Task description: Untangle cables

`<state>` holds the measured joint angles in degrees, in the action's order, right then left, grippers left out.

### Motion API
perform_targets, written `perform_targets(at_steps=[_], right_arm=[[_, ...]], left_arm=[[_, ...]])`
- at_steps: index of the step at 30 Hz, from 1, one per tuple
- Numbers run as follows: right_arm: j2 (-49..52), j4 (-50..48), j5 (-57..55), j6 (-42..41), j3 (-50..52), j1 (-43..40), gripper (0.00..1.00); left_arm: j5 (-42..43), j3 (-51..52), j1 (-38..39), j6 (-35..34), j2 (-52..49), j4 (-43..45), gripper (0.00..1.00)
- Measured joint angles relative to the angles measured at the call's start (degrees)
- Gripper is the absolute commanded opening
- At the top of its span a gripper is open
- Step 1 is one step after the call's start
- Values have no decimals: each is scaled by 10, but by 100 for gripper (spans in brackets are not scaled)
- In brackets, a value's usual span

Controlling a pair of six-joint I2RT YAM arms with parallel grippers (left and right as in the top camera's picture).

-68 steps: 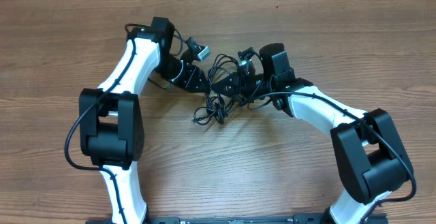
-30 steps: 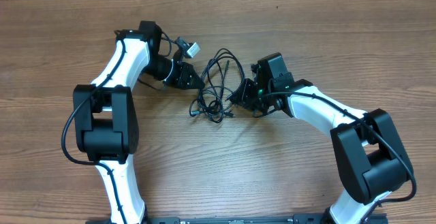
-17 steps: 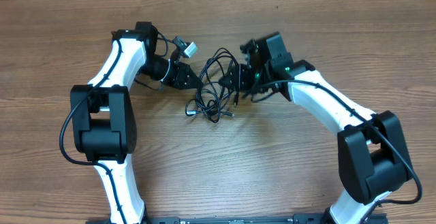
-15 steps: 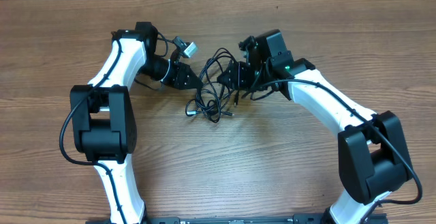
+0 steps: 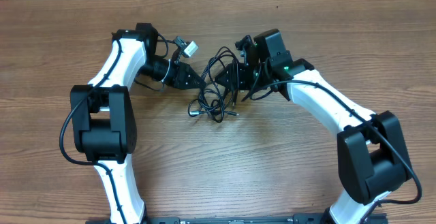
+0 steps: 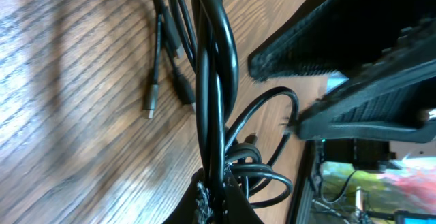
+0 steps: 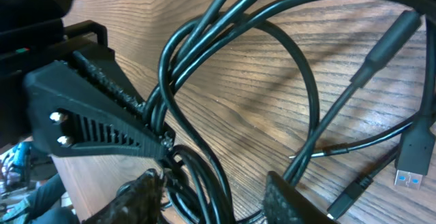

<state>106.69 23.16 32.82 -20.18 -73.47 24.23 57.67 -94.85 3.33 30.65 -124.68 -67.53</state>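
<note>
Black cables on wooden table

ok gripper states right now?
Left gripper: shut on the cables.
Right gripper: open; cables run through the gap, not clamped.

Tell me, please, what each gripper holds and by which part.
The left gripper pinches several strands of the cables at the tangle's left edge, away from the plugs. The right gripper is open, gripping nothing.
</note>
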Motion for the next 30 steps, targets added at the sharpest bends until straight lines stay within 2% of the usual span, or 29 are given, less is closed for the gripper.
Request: perform_targets(at_steps=[9,30], right_arm=[[0,-30,-24,5,0,9,38],[0,-27,-43,5,0,11,39]], left_arm=[[33,0,0,12,0,-23,4],[54,0,4,13,0,-27,4]])
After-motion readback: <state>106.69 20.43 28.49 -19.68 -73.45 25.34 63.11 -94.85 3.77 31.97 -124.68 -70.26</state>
